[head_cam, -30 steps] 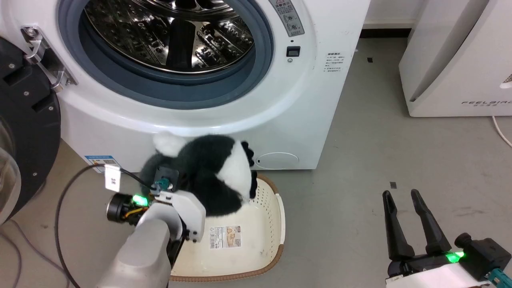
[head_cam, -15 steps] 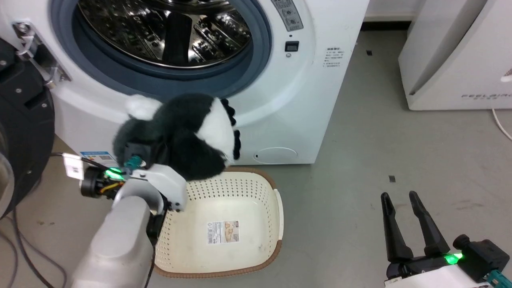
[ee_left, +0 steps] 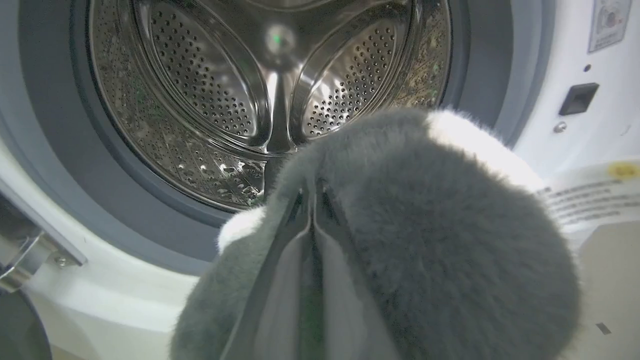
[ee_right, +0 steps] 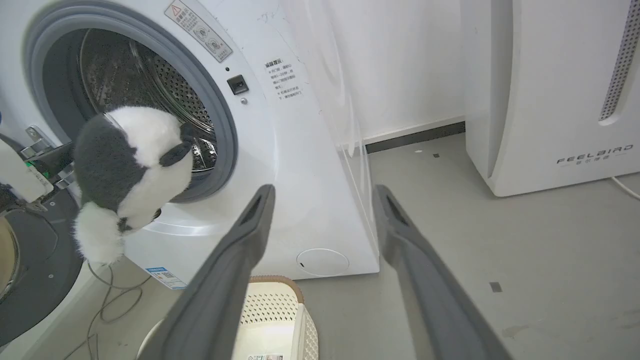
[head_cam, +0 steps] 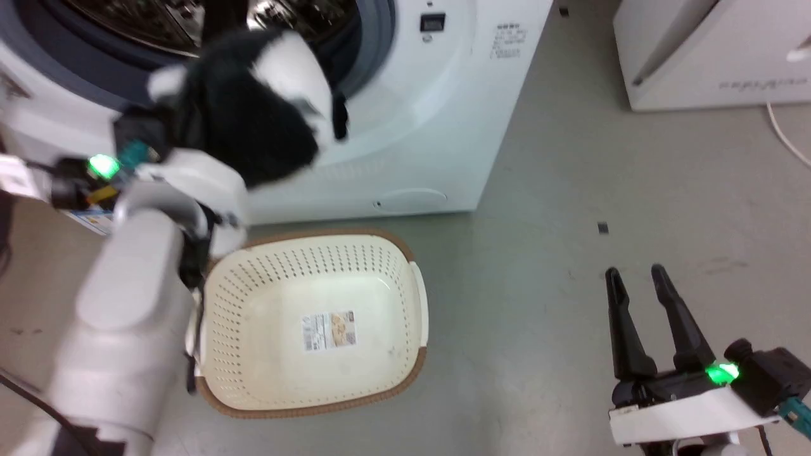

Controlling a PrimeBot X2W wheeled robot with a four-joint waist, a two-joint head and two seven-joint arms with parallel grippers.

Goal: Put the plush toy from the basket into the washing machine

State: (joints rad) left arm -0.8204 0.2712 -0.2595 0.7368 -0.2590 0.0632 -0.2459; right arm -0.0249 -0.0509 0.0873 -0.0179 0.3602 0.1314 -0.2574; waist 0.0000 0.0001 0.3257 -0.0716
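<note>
Grey floor [head_cam: 538, 266] between basket [head_cam: 253, 278] and released right pincer [head_cam: 633, 272]; left pincer [ee_left: 312, 192] clenched on plush toy [ee_left: 425, 240] before washing machine [head_cam: 431, 126] porthole.

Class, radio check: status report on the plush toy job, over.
Left tool shut on plush toy, held at washing machine porthole. Right tool open, apart. Basket empty. Nothing blocking the opening.

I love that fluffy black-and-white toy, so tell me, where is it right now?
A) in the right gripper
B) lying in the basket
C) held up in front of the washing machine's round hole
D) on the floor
C: the left gripper is shut on the plush toy, holding it at the washing machine opening, above the basket.
</note>
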